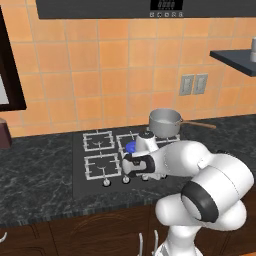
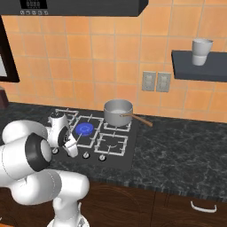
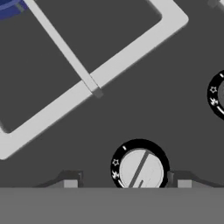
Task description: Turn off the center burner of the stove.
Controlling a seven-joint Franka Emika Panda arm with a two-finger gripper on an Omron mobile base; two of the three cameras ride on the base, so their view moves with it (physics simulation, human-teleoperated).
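Observation:
The stove is a flat black cooktop with pale-grey grates. Its center burner glows blue, and a sliver of that blue shows in the hand view's top left. My gripper points down at the front knob row. It is open, with one fingertip on each side of a round silver knob and not touching it. That knob's slot is tilted. A second knob sits at the right edge.
A steel pot with a long wooden handle stands on the back right grate. More knobs line the stove's front. A dark shelf with a cup hangs at the right.

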